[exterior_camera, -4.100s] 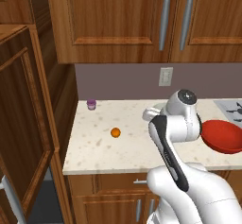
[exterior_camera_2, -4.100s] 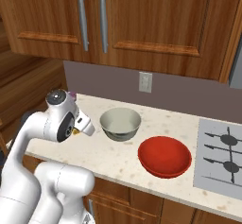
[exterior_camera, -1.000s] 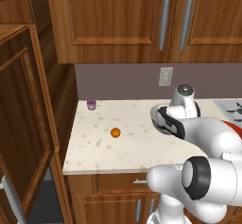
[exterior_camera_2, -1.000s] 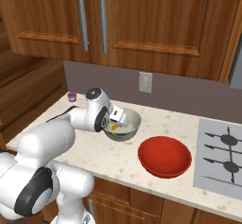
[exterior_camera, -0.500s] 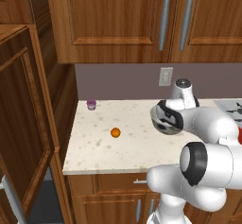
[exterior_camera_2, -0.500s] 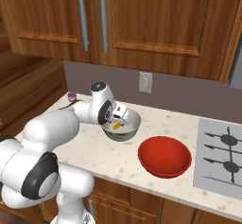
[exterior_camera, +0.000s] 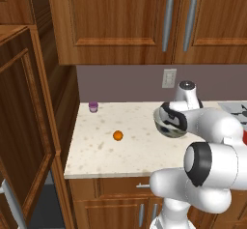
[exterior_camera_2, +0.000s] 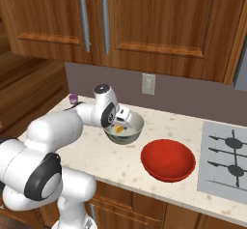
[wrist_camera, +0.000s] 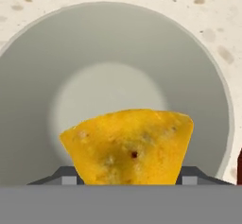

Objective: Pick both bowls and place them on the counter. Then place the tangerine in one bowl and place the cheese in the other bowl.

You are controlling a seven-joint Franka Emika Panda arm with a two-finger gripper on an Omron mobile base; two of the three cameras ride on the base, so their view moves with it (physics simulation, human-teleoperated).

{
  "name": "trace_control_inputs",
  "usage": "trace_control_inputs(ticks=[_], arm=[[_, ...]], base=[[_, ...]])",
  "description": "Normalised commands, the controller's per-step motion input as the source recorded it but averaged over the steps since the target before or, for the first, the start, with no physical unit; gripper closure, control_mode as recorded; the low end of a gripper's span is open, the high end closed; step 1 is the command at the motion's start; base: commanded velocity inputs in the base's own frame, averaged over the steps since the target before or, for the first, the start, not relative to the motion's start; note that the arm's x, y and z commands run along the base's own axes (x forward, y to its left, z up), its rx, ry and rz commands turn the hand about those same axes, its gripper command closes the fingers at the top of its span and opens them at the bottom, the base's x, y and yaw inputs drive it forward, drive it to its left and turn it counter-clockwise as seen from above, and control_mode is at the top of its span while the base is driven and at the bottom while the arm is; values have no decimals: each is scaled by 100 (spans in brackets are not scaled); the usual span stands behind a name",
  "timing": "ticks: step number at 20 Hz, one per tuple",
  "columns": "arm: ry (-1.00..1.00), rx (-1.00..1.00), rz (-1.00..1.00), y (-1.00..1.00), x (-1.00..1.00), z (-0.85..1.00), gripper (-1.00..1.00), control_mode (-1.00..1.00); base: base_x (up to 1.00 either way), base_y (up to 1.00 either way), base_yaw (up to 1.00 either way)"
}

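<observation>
1 claw (exterior_camera_2: 120,122) is gripping the cheese (wrist_camera: 128,146) just above the pale bowl (exterior_camera_2: 124,128) on the tabletop (exterior_camera_2: 111,160); it should be lowering over the centre before releasing. Tangerine (exterior_camera: 117,135) is waiting well apart.

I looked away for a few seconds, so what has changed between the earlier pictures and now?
The arm swung from over the middle of the counter out over the grey bowl, carrying the cheese. The gripper now holds the wedge just above the bowl's inside, not yet let go. The red bowl, tangerine and purple cup stayed put.
</observation>
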Motion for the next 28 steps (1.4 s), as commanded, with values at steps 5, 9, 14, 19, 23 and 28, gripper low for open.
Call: trace_control_inputs(ticks=[5,9,14,19,23,28], arm=[[0,0,2,0,0,-9,100,-100],[0,0,1,0,0,-6,100,-100],[0,0,1,0,2,-6,100,-100],[0,0,1,0,0,-8,100,-100],[0,0,1,0,0,-9,-100,-100],[0,0,1,0,0,-2,-100,-100]], base=[[0,0,0],[0,0,0],[0,0,0],[0,0,0],[0,0,0],[0,0,0]])
